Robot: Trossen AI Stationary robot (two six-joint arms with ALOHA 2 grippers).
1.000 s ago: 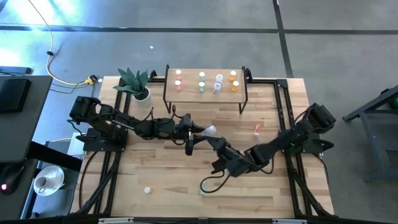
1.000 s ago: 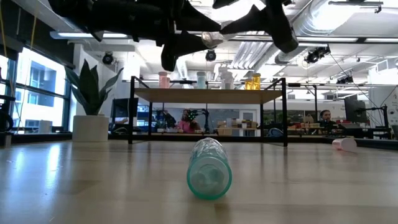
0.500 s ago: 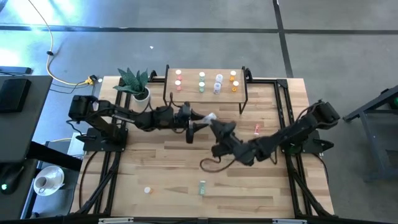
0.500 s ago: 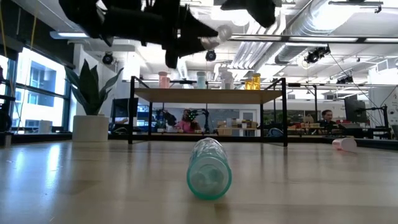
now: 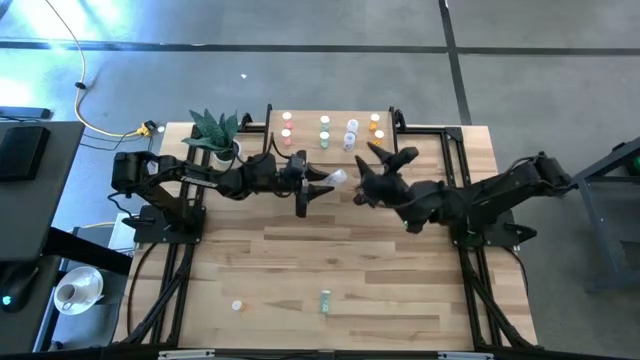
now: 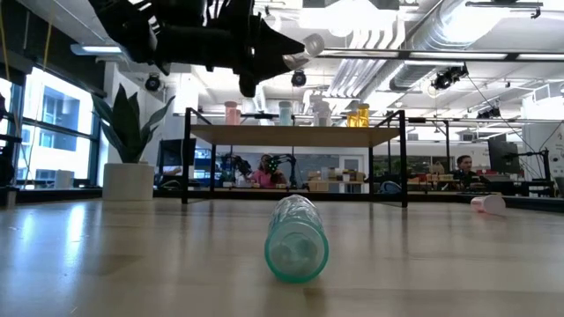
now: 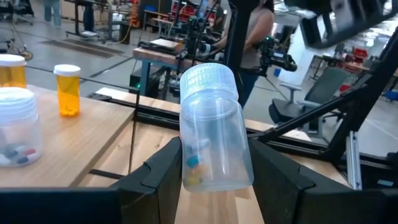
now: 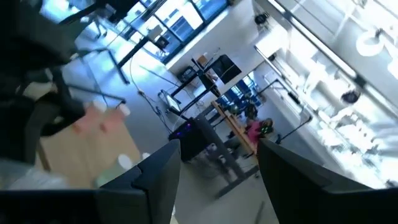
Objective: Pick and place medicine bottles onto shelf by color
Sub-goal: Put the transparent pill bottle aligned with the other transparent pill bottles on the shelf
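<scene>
The left gripper (image 5: 322, 183) hangs in the air just in front of the low light-wood shelf on thin black legs (image 5: 385, 152), its two dark fingers (image 7: 165, 171) closed on the sides of a small clear plastic medicine bottle with a ribbed white cap (image 7: 213, 130); a few coloured pills show inside the bottle, which sits cap-up between the fingers in the left wrist view and shows high above the table in the low view (image 6: 310, 44); the right gripper (image 5: 383, 165) is raised just beside the shelf's front right part, its fingers spread apart and holding nothing; on the shelf stand small bottles in rows, pink (image 5: 287, 127), green (image 5: 325, 131), clear-white (image 5: 351, 135) and orange (image 5: 376, 130); on the striped wooden tabletop (image 5: 250, 260) a green-tinted bottle (image 5: 325, 300) lies on its side near the front edge, a pale bottle (image 5: 237, 305) sits further left, and a pink bottle (image 6: 487, 203) lies on its side off to the right in the low view; a potted green plant in a white pot (image 5: 220, 135) stands at the table's back left corner.
</scene>
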